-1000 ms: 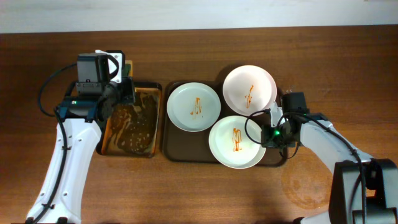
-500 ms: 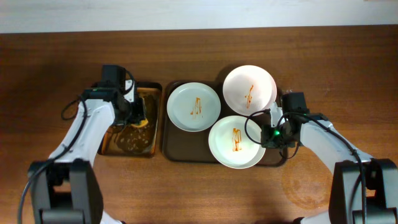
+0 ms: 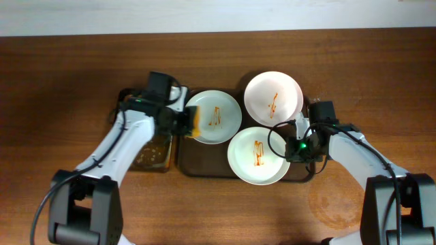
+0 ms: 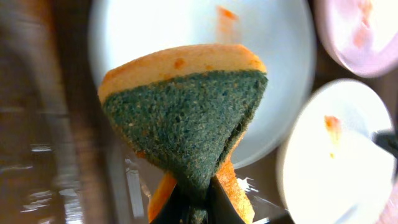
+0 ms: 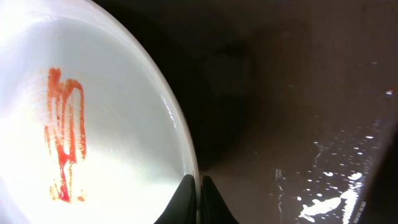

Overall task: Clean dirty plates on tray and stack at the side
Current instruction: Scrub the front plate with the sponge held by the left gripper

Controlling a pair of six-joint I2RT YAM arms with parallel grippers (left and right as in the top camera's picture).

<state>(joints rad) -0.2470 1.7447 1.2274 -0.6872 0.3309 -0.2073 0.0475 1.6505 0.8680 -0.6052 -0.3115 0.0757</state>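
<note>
- Gripping sponge (image 4: pixel 186 118) in left claw (image 4: pixel 194 202), over left edge of left plate (image 3: pixel 219 117).
- Pinching right rim of near plate (image 5: pixel 93 124) with right claw (image 5: pixel 199 190), on tray (image 3: pixel 204 167).

Overhead view: even, diffuse light, sharp focus, faint shadows only. Left wrist view: sponge (image 4: pixel 186 118) crisp; plates (image 4: pixel 348 155) behind it blurred and washed out; left edge smeared. Right wrist view: front plate (image 5: pixel 93 124) brightly lit, tray (image 5: pixel 298 93) dark, with specular glints lower right.
</note>
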